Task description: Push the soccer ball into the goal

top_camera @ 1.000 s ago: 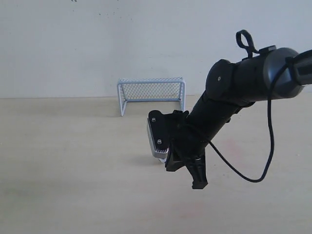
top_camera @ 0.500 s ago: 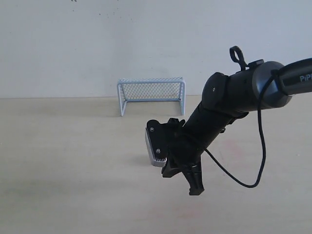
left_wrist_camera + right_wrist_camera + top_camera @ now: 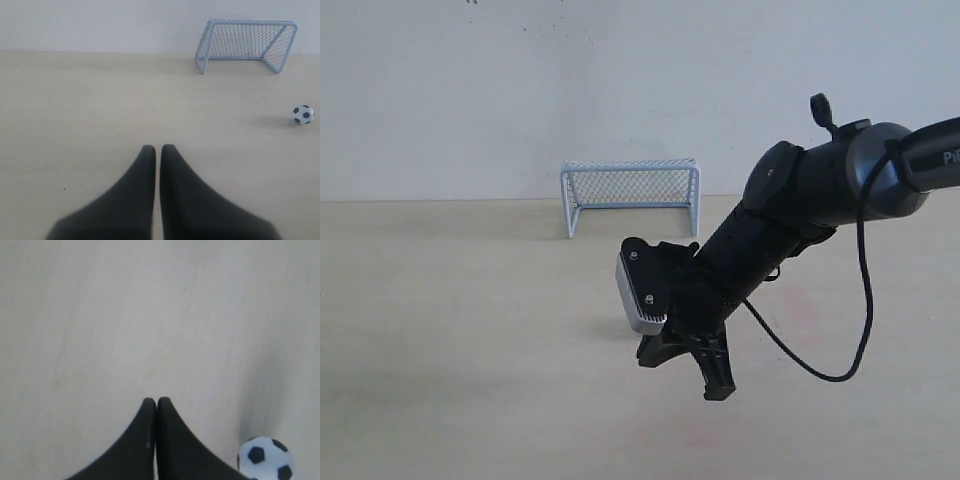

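The goal (image 3: pixel 630 195), a pale frame with matching netting, stands against the back wall; the left wrist view also shows the goal (image 3: pixel 247 45). The soccer ball (image 3: pixel 303 114) lies on the table some way in front of the goal's right post. In the exterior view the arm hides it. My right gripper (image 3: pixel 717 388) points down at the table, shut and holding nothing. In the right wrist view the soccer ball (image 3: pixel 265 458) sits just beside the right gripper (image 3: pixel 156 401), apart from the tip. My left gripper (image 3: pixel 158 149) is shut, empty, and far from the ball.
A pale wooden table (image 3: pixel 470 330) runs back to a white wall (image 3: pixel 520 90). A black cable (image 3: pixel 860 300) loops down from the right arm. The left arm does not show in the exterior view.
The right arm has shifted slightly left and lower, and its wrist has twisted a little. The goal has not moved.
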`<state>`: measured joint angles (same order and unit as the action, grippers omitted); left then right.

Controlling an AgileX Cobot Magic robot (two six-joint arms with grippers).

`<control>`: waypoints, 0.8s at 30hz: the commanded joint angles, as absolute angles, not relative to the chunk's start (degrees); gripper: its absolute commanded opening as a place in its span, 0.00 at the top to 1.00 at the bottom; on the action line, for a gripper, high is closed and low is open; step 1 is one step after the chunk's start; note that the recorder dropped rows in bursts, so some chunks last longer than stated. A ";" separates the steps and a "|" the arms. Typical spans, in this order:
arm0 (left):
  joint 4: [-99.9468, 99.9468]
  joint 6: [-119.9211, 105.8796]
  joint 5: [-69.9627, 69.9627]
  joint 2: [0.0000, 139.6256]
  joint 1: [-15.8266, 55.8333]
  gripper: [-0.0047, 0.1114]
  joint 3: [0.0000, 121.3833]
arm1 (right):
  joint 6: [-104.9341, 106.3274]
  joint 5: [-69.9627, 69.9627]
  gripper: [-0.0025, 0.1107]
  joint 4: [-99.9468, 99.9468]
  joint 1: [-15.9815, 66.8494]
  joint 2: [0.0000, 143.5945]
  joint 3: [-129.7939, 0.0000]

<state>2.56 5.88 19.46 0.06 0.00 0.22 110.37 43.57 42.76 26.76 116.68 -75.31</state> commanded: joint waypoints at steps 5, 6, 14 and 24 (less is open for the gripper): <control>2.61 5.89 19.37 0.00 0.00 0.92 0.00 | 112.84 41.61 0.98 44.51 24.39 116.61 -74.91; 2.61 5.89 19.37 0.00 0.00 0.92 0.00 | 113.69 41.35 0.98 45.54 24.39 116.73 -74.91; 2.61 5.89 19.37 0.00 0.00 0.92 0.00 | 121.81 46.31 0.98 58.45 21.71 118.45 -74.91; 2.61 5.89 19.37 0.00 0.00 0.92 0.00 | 120.90 47.99 0.98 55.26 20.64 118.98 -74.62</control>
<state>2.56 5.88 19.46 0.06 0.00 0.22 121.36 47.37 56.49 20.65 118.76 -74.88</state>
